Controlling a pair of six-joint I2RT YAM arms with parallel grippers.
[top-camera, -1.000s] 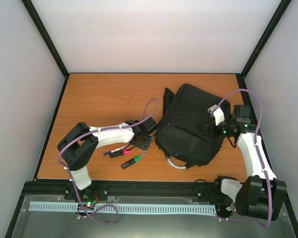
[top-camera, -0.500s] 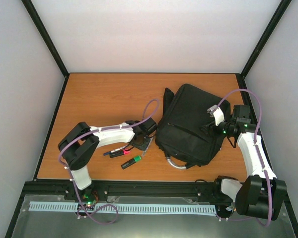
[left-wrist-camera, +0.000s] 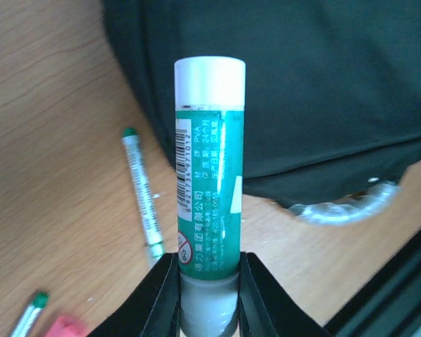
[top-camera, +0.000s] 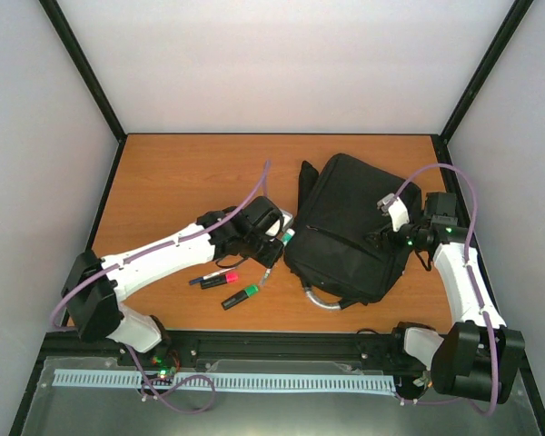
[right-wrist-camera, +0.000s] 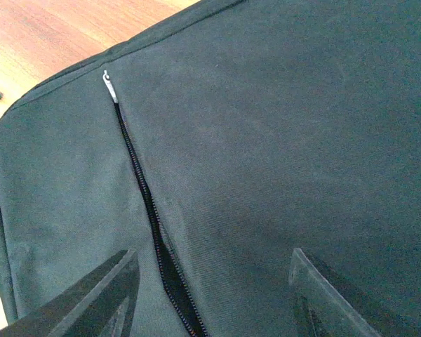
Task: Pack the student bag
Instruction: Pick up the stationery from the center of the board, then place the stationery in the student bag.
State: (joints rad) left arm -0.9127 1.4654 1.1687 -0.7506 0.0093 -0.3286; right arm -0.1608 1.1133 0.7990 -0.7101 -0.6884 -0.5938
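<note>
overhead: bright, even light, walls (top-camera: pixel 254 64) almost washed out
shadows: soft, thin one under the bag (top-camera: pixel 345 236)
left wrist: glue stick (left-wrist-camera: pixel 209 161) sharp, table (left-wrist-camera: pixel 56 175) slightly soft
right wrist: dimmer, bottom edge blurry

L tool (left-wrist-camera: pixel 209 272) raised glue stick (left-wrist-camera: pixel 209 196), moved toward bag (top-camera: pixel 345 227).

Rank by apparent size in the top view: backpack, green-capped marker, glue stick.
1. Backpack, by far.
2. Green-capped marker.
3. Glue stick, but the left gripper hides part of it, so second versus third is unsure.
</note>
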